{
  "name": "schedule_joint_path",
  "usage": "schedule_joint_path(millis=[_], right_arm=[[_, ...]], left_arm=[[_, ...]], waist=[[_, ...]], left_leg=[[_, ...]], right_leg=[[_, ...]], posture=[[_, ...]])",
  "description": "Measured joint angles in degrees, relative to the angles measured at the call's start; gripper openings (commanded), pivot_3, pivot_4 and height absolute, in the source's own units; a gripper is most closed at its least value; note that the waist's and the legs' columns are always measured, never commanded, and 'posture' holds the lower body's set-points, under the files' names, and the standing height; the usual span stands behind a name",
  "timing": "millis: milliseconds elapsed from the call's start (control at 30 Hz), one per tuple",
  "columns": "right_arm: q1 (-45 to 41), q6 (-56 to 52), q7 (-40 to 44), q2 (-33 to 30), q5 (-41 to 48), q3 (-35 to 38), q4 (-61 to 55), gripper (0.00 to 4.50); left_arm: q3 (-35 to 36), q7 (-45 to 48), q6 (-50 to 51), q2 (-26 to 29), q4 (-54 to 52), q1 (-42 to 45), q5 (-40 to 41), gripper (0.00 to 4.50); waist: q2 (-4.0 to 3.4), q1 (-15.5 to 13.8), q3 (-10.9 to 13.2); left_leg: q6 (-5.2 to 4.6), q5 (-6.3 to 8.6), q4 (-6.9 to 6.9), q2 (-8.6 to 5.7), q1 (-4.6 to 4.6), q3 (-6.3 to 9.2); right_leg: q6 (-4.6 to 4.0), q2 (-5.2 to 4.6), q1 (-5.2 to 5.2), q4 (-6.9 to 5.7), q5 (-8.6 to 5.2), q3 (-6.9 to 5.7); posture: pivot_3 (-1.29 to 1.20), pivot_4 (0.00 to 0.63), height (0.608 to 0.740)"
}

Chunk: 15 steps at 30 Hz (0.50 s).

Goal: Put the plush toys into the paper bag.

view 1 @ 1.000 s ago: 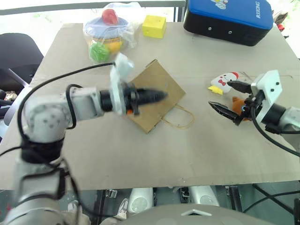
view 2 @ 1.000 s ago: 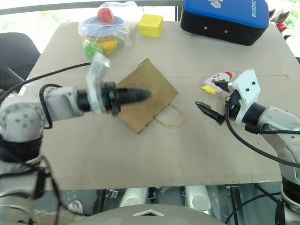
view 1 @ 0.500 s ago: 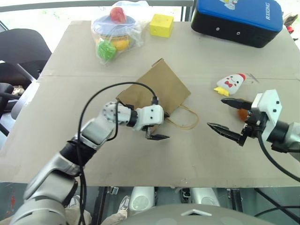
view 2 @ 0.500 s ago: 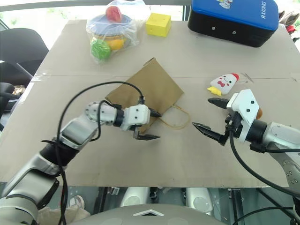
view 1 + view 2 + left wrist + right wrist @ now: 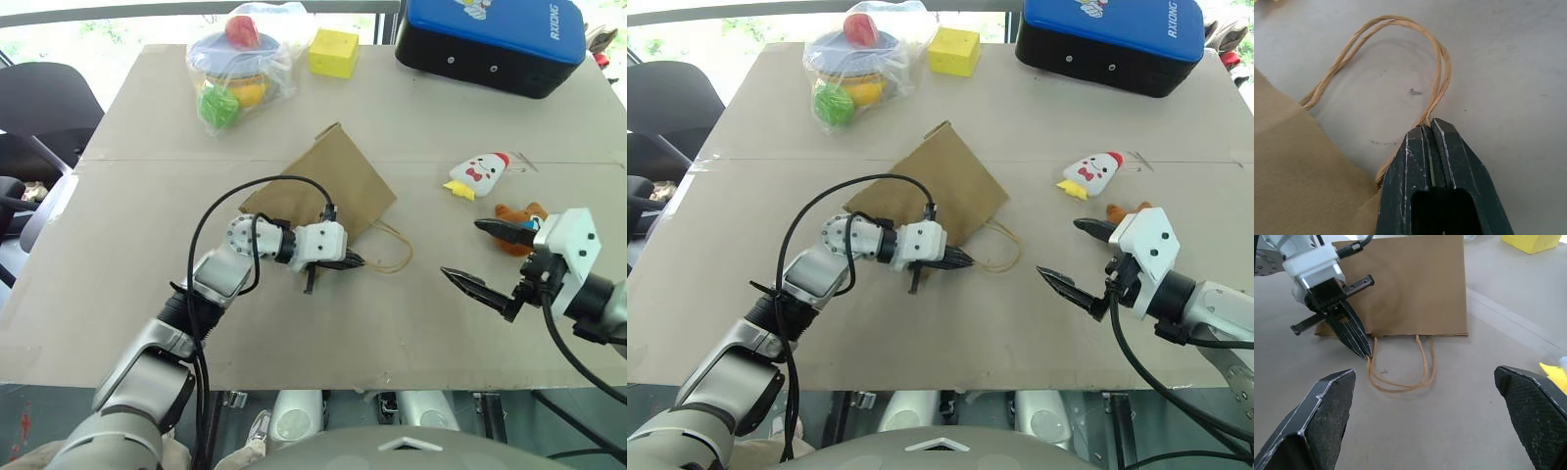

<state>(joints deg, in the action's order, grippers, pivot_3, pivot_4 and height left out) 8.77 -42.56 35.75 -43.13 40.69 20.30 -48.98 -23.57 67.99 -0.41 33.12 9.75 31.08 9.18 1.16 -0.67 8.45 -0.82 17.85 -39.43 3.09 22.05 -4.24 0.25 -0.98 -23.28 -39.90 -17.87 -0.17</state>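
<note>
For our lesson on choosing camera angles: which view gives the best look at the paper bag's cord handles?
The left wrist view: the cord handles loop large across it, with the left gripper shut on one end beside the paper bag. The right wrist view shows both loops whole but smaller; the eye views show them as thin loops at the bag's near edge.

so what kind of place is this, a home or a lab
Probably a lab or test room by a window, not a home: a board-covered table set with staged props, namely a bagged toy set, a yellow cube and a blue-and-black case.

Reads "RXIONG" in white capitals on the lid of the blue-and-black case (image 5: 490, 39); no other legible lettering anywhere.
</note>
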Motion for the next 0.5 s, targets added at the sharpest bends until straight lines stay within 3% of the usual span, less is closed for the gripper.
schedule_joint_path(millis=[133, 333, 500], right_arm=[[0.1, 0.5, -0.7, 0.0, -0.1, -0.1, 0.0, 4.5], [-0.9, 0.4, -3.5, 0.3, -0.6, -0.2, 0.6, 4.5], [-8.8, -2.9, -11.3, 0.5, -5.5, -3.5, 5.4, 4.5]], left_arm=[[3.9, 0.6, 8.2, -1.4, -1.0, -0.5, 5.7, 0.11], [15.8, -2.4, 35.8, -3.0, -7.5, 0.7, 25.5, 0.11], [31.2, -15.3, 57.0, -5.7, -6.0, 5.7, 43.3, 0.11]], waist=[[0.0, 0.0, 0.0], [0.0, 0.1, 0.0], [0.02, 0.4, 0.0]], left_leg=[[0.0, 0.0, -0.04, 0.0, 0.03, 0.01], [0.01, 0.0, -0.09, 0.01, 0.04, 0.07], [0.01, 0.0, -0.29, 0.02, 0.08, 0.14]], right_leg=[[0.0, -0.02, 0.0, -0.01, 0.0, -0.02], [0.0, -0.01, 0.0, -0.03, 0.0, -0.04], [0.0, -0.06, 0.0, -0.17, 0.0, -0.09]], posture=[[0.0, 0.15, 0.729], [0.0, 0.15, 0.729], [0.0, 0.15, 0.729]])
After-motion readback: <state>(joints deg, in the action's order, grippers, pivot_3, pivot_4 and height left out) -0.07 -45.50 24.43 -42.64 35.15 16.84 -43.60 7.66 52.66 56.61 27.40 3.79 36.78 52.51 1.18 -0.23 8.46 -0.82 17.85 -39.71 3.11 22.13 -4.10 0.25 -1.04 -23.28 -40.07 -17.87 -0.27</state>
